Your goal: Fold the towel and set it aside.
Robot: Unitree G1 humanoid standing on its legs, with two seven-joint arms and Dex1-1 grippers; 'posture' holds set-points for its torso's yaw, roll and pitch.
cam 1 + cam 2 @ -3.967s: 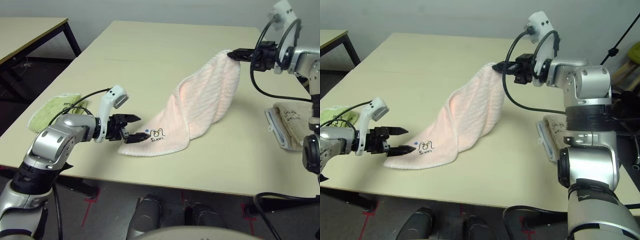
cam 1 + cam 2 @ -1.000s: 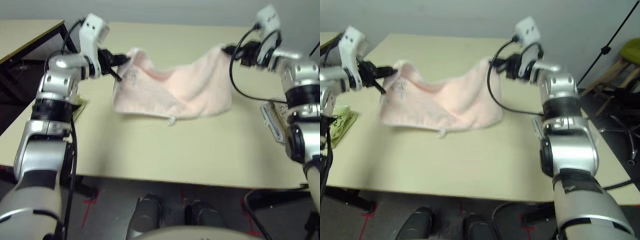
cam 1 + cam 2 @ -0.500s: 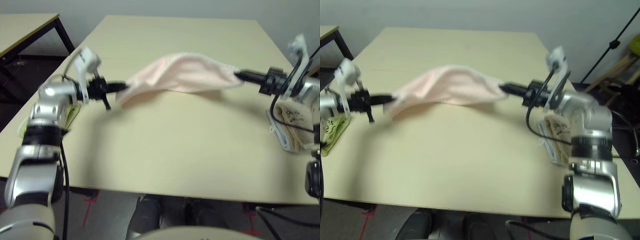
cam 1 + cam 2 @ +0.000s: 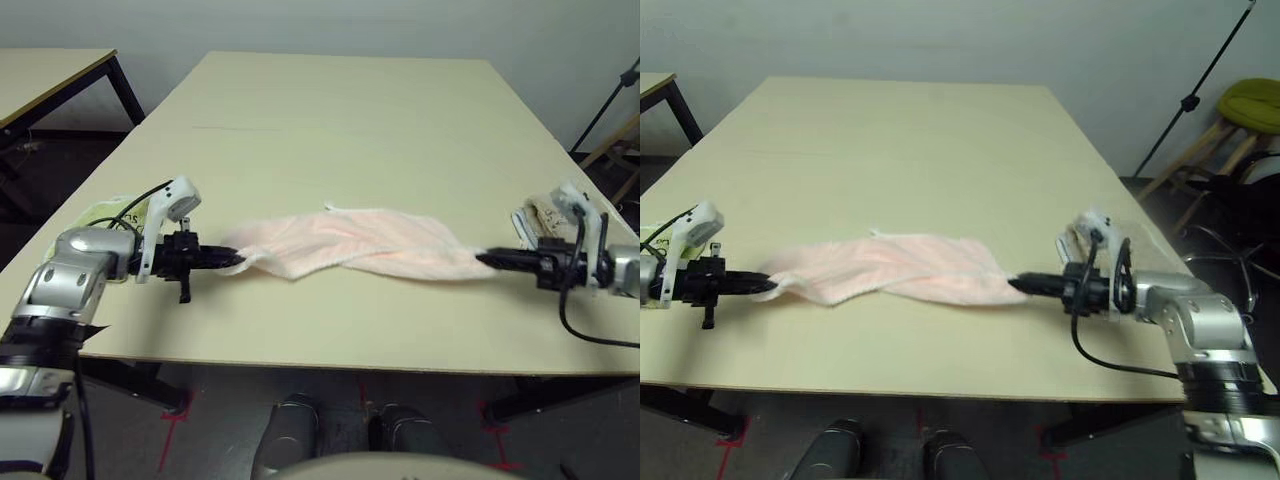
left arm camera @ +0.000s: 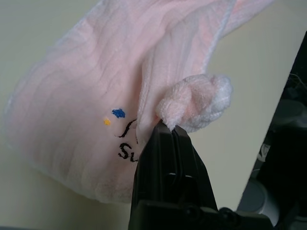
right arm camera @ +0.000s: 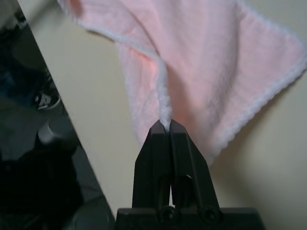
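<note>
- Back from the table's (image 4: pixel 330 100) front edge: towel (image 4: pixel 350 245) lies stretched between both grippers, partly doubled over.
- Left gripper (image 4: pixel 232 261): jaws clamped on a bunched corner; right gripper (image 4: pixel 484 260): pinching the opposite corner's white hem.
- Judgement: light, limp terry; sags and wrinkles. Corners or hems give the best hold.

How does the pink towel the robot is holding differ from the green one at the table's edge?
The pale pink terry towel lies stretched mid-table, pinched at each end by the left gripper and right gripper. The lime-green towel sits untouched at the left edge, mostly hidden behind the arm. Both rest on the beige table.
</note>
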